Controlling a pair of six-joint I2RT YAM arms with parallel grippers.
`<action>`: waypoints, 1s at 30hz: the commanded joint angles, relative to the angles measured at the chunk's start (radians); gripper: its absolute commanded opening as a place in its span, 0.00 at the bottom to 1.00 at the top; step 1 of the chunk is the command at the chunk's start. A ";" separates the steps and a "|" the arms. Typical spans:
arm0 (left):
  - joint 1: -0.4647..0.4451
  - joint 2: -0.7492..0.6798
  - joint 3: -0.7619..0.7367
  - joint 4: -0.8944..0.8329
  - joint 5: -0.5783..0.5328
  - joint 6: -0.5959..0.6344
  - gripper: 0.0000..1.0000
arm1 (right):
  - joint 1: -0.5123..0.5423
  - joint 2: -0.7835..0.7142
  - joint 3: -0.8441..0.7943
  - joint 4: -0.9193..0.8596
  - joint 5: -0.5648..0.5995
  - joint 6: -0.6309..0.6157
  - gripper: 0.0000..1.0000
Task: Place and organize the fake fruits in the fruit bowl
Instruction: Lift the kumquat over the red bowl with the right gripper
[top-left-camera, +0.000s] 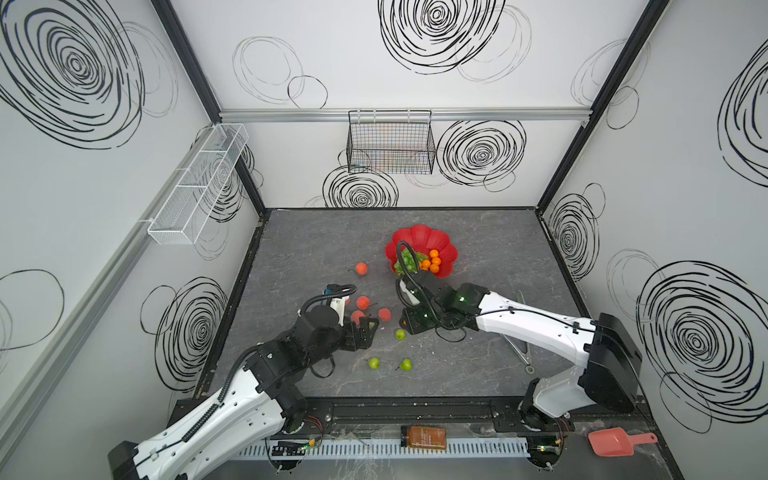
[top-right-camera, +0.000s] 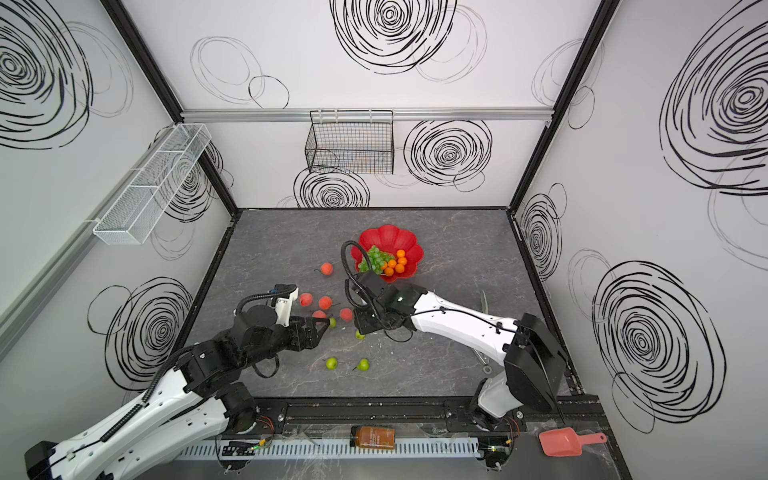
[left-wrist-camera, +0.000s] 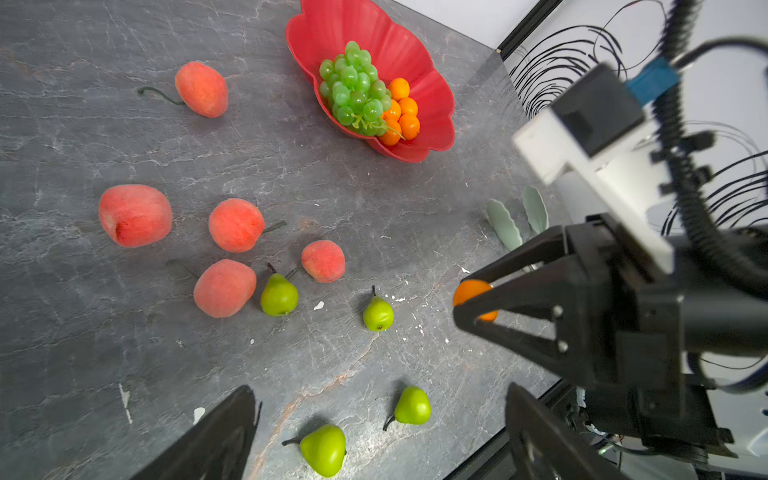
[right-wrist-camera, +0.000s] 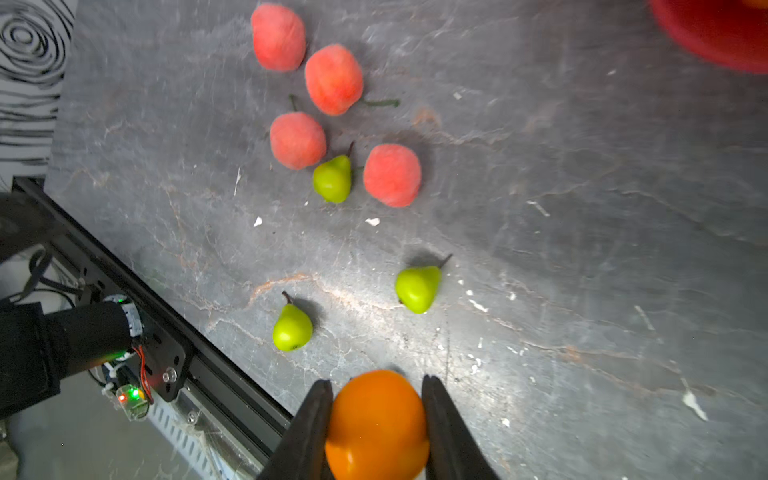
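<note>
On the grey table (top-left-camera: 478, 232), toward the back: the red fruit bowl (top-left-camera: 432, 239), loaded with the green grapes (left-wrist-camera: 353, 87) and a cluster of small oranges (left-wrist-camera: 401, 112). Nearer the front, left gripper (left-wrist-camera: 380, 390) spread wide above the table, gripping nothing; right gripper (right-wrist-camera: 378, 384) pinched tight on one orange (right-wrist-camera: 377, 428), well short of the bowl. Loose on the table outside the bowl: five peaches (left-wrist-camera: 236, 224), then four little green fruits (left-wrist-camera: 378, 313) with stems.

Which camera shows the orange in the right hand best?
Right wrist view: the orange sits large and clear between the fingers. The left wrist view shows it partly behind a finger; top views barely show it.
</note>
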 joint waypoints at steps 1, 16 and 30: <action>0.010 0.023 0.041 0.080 0.013 0.037 0.96 | -0.052 -0.063 -0.013 0.021 0.049 0.022 0.00; 0.079 0.183 0.077 0.278 0.102 0.112 0.96 | -0.197 -0.272 -0.110 0.268 0.326 -0.140 0.00; 0.191 0.472 0.207 0.485 0.259 0.151 0.96 | -0.508 -0.148 -0.139 0.369 0.011 -0.195 0.00</action>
